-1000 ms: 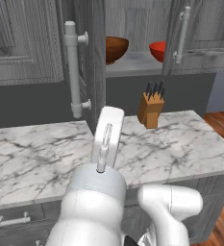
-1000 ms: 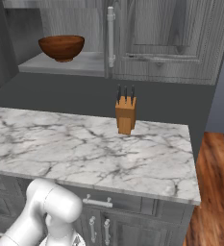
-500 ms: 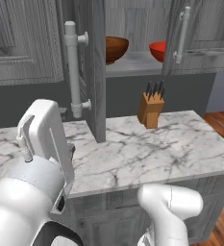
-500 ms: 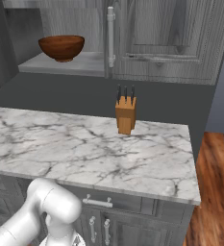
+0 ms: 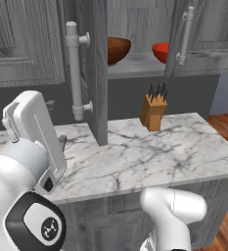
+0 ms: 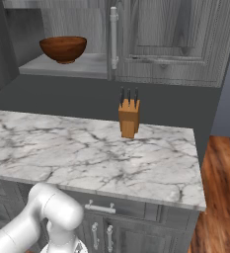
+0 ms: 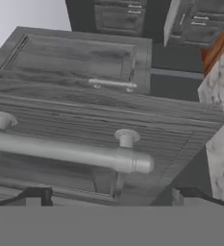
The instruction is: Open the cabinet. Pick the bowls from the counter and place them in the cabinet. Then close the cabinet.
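Note:
The cabinet's left door (image 5: 99, 73) stands open, edge-on, with its silver bar handle (image 5: 75, 73) facing left. On the inner shelf (image 5: 135, 63) rest the brown wooden bowl (image 5: 117, 49) and the red bowl (image 5: 160, 52); the right door (image 5: 203, 34) covers part of the red one. From the right base view the brown bowl (image 6: 63, 48) shows beside that door's handle (image 6: 113, 37). My gripper (image 7: 111, 197) is open with nothing between its fingertips (image 7: 36, 196). The bar handle (image 7: 70, 151) lies just ahead of it, close. My white hand (image 5: 34, 132) hangs low, left of the open door.
A tan knife block (image 5: 154, 110) stands on the white marble counter (image 5: 149, 157) toward the back right. Base cabinets with small handles (image 6: 100, 207) sit under the counter. Wooden floor (image 6: 220, 197) lies to the right. The open door juts out over the counter.
The arm has swung from the middle of the left base view to its left side and slightly higher, bringing the hand near the open door's handle. The bowls and doors have not moved.

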